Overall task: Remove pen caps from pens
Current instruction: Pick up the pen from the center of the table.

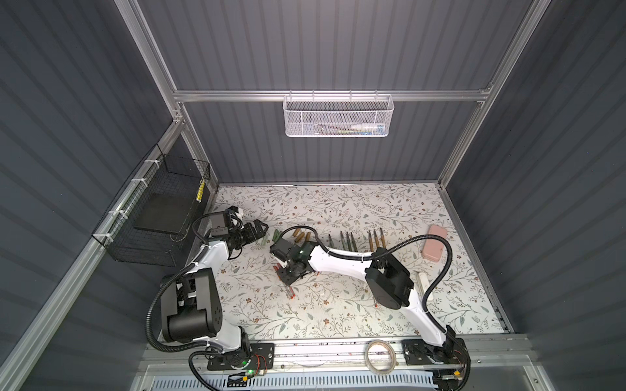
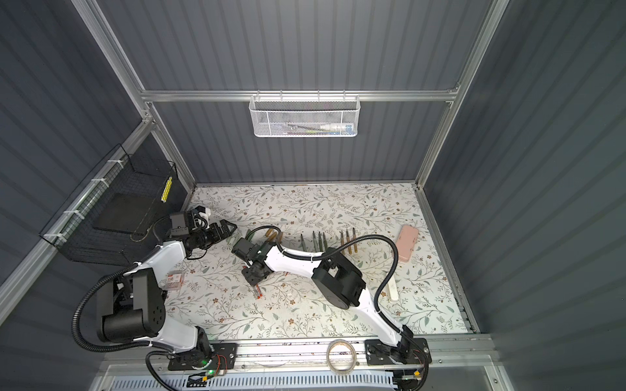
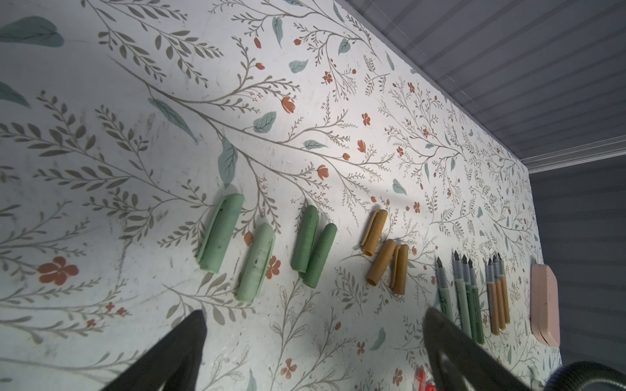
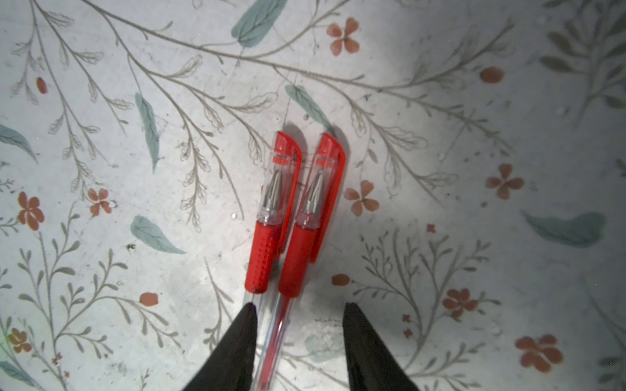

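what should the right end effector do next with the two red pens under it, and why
Probably close the right end effector on the clear barrel lying between its fingers. Two red pens lie side by side, caps on, and the jaws stand apart astride one barrel without gripping it; a firm hold seems needed before the open left end effector can pull that cap.

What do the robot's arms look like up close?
The left arm and right arm have smooth white shells with chunky black joints. A ribbed black cable loops along each arm. Each arm ends in a black gripper with two pointed fingers: the left gripper and the right gripper.
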Controlling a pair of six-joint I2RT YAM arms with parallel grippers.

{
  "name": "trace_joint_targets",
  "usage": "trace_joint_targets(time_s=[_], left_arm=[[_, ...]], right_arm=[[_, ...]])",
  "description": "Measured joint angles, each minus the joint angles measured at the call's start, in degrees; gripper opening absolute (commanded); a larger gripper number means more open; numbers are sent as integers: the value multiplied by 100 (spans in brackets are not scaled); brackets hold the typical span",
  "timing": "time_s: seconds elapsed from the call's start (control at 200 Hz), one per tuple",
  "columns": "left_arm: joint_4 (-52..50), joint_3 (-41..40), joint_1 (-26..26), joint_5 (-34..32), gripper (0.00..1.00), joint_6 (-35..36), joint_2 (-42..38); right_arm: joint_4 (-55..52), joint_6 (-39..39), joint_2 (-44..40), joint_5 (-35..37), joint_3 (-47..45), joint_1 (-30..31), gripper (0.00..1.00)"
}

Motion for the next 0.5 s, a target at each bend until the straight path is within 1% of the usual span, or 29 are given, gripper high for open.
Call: trace_joint_targets(time_s=[0.16, 0.355, 0.5], left_arm=[[0, 0, 39, 0, 100, 0, 0], [0, 0, 59, 2, 100, 0, 0], [44, -24, 63, 13, 100, -2, -2]], right_arm=[[2, 7, 0, 39, -85, -2, 39], [28, 11, -20, 151, -157, -2, 34], [61, 33, -166, 271, -404, 2, 24]])
